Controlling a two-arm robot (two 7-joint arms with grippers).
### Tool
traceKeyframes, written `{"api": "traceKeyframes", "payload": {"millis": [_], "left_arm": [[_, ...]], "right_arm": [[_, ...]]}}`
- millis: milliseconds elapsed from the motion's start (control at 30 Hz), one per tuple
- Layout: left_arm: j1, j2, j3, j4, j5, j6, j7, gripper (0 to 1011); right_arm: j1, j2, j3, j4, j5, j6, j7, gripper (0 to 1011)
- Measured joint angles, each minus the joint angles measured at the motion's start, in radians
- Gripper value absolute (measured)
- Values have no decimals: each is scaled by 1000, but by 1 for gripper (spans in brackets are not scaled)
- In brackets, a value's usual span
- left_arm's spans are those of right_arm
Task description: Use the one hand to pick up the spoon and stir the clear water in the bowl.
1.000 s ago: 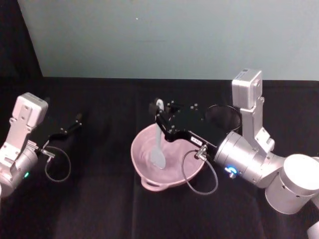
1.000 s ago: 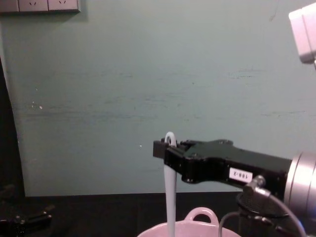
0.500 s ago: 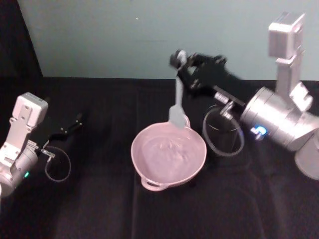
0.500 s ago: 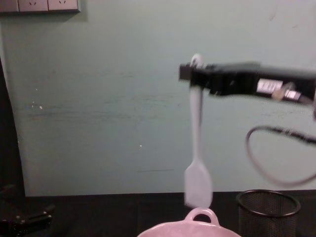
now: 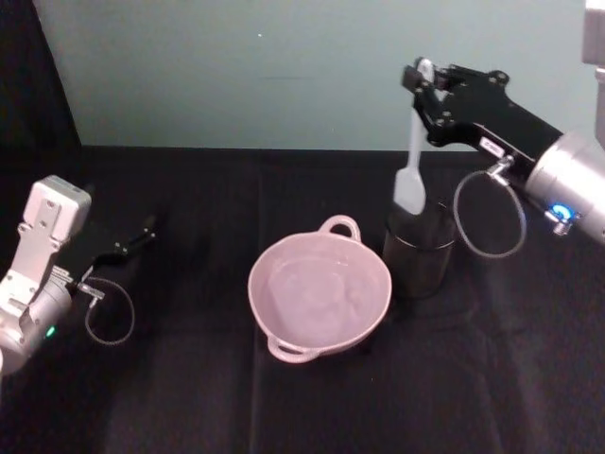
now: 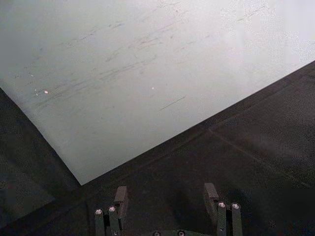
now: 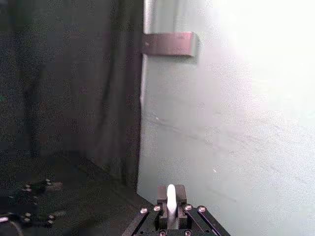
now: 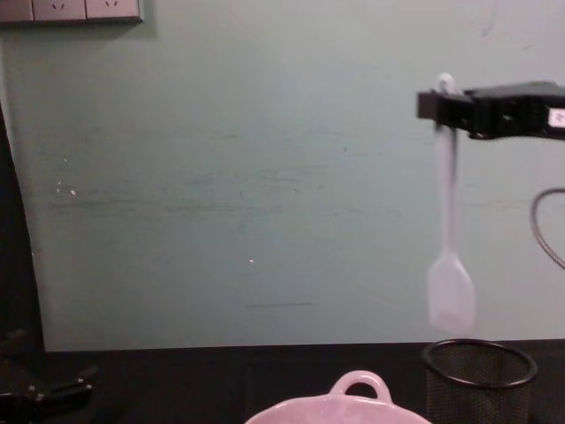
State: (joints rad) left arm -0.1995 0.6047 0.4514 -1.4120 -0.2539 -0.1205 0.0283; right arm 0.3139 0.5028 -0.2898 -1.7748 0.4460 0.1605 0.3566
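Head view: right gripper (image 5: pixel 423 80) pinched on spoon (image 5: pixel 412 165) handle, scoop hung above mesh cup (image 5: pixel 419 251), apparently for stowing; bowl (image 5: pixel 319 295) beside. Left gripper (image 5: pixel 142 234) parked.

Left wrist view: its fingers (image 6: pixel 120 196) spread, nothing held.

Chest view: spoon (image 8: pixel 449 256) suspended upright over cup (image 8: pixel 479 375).

Black mesh cup (image 5: pixel 419 253) upright on black tablecloth (image 5: pixel 189 397) — teal wall (image 8: pixel 221 177) behind.

Right gripper (image 5: pixel 423 83) raised high, fingers clamped; left gripper (image 5: pixel 142 232) low, fingers apart.
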Motion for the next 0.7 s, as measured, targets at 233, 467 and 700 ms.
{"api": "traceKeyframes", "payload": {"millis": [233, 467, 700], "left_arm": [[0, 0, 0, 0, 0, 0, 0, 1011], [0, 0, 0, 0, 0, 0, 0, 1011], [0, 0, 0, 0, 0, 0, 0, 1011]], "right_arm": [[-22, -5, 23, 58, 9, -14, -13, 109], [-34, -22, 27, 103, 24, -20, -14, 108], [-49, -48, 24, 156, 51, -20, -12, 108]]}}
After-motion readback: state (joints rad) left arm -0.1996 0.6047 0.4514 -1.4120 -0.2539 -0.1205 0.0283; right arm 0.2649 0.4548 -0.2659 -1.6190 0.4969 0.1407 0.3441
